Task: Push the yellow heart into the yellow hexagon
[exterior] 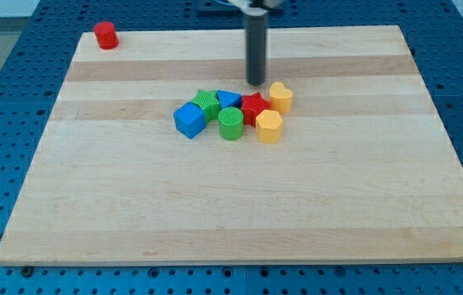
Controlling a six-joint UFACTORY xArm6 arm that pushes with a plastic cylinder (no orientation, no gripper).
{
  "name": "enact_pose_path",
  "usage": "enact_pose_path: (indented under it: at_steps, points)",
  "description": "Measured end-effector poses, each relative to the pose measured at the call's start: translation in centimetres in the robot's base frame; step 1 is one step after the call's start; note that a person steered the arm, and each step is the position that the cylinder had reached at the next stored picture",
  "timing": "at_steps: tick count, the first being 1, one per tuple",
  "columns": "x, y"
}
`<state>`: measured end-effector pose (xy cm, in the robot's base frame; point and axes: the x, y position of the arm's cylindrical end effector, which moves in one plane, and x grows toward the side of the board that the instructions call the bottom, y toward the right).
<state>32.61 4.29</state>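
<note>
The yellow heart (pixel 281 97) lies near the board's middle, at the right end of a cluster of blocks. The yellow hexagon (pixel 269 127) lies just below and slightly left of it, a small gap between them. A red star (pixel 253 106) sits left of the heart and touches both. My tip (pixel 256 83) stands on the board just above the red star, up and to the left of the heart, close to it but apart.
The cluster also holds a blue triangular block (pixel 229 99), a green block (pixel 207 102), a green cylinder (pixel 230 124) and a blue cube (pixel 189 120). A red cylinder (pixel 106 35) stands alone at the board's (pixel 231 205) top left corner.
</note>
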Motion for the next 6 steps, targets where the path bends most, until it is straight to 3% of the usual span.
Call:
enact_pose_path:
  at_steps: [1, 4, 6]
  points:
    - [0.0, 2.4]
    - [4.4, 2.4]
    - [4.8, 2.3]
